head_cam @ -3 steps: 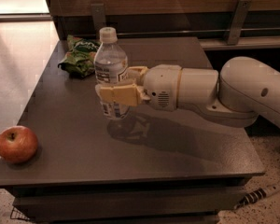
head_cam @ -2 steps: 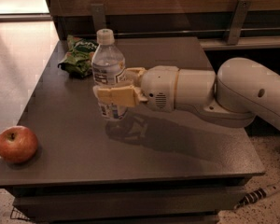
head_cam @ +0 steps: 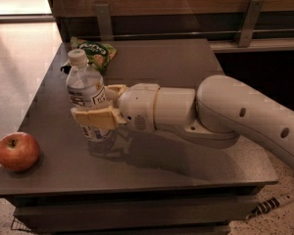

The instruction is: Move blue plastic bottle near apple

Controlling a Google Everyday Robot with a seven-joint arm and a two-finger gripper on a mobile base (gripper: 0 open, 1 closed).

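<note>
The blue plastic bottle [head_cam: 84, 89] is a clear water bottle with a white cap and a white-and-blue label. It stands upright over the left middle of the dark table [head_cam: 186, 165]. My gripper [head_cam: 99, 104] is shut on the bottle, one cream finger in front of it and one behind. The white arm reaches in from the right. The red apple [head_cam: 17, 151] with yellowish patches sits at the table's front left corner, left of and in front of the bottle, with a gap between them.
A green snack bag [head_cam: 94, 53] lies at the back left of the table, behind the bottle. A wooden wall with metal brackets [head_cam: 248, 16] runs behind the table. The table's left and front edges drop to a speckled floor.
The arm has carried the bottle leftward and toward the front of the table, away from the green bag and closer to the apple. The grip has stayed shut on it.
</note>
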